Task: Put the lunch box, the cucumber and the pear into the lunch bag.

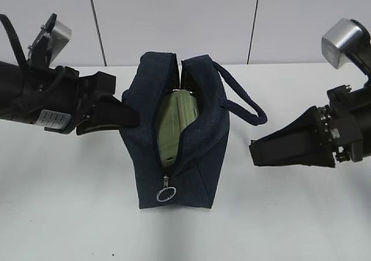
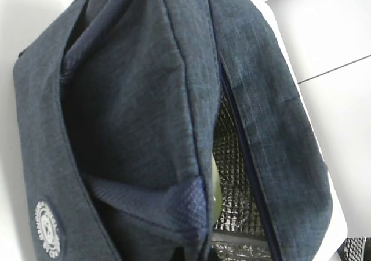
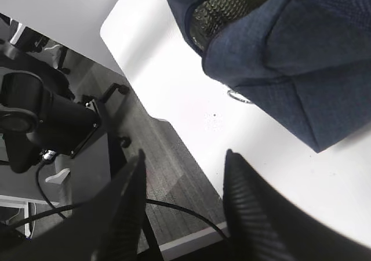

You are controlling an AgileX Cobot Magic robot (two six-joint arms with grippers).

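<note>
The navy lunch bag (image 1: 177,133) stands at the table's middle with its top zipper open. Inside it the pale green lunch box (image 1: 177,124) stands on edge; in the left wrist view only a green sliver of the lunch box (image 2: 215,188) shows beside the silver mesh lining (image 2: 235,168). The cucumber and the pear are hidden. My left gripper (image 1: 131,115) is shut on the bag's left wall, and the bag's fabric (image 2: 133,98) fills its wrist view. My right gripper (image 1: 255,151) (image 3: 184,156) hangs open and empty to the right of the bag, apart from it.
The bag's loop handle (image 1: 246,103) sticks out toward my right gripper. The metal ring pull (image 1: 166,194) hangs at the bag's near end. The white table (image 3: 174,93) ends close below my right gripper, with floor, a cable and a dark stand (image 3: 40,122) beyond the edge.
</note>
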